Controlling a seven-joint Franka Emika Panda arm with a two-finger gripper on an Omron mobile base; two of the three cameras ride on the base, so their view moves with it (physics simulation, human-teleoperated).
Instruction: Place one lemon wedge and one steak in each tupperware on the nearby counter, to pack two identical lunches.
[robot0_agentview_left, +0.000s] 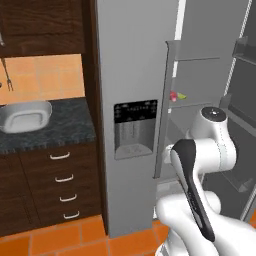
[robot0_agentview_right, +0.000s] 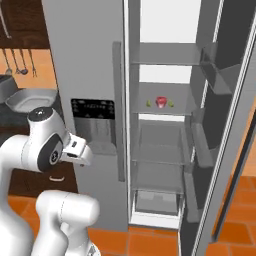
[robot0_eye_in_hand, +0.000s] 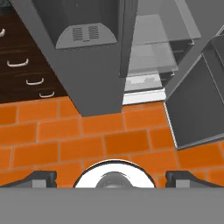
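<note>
Orange-tiled floor lies beneath the released claw. Red steak sits between yellow-green lemon wedges on the open grey fridge's shelf.

light: even, bright | shadows: faint | focus: slightly soft, rendered

Counter: marbled black-grey stone, matt. Drawers: dark wood, metal handles. Fridge: smooth grey metal. Floor: orange tile.

Steak between lemon wedges on fridge shelf.
</note>
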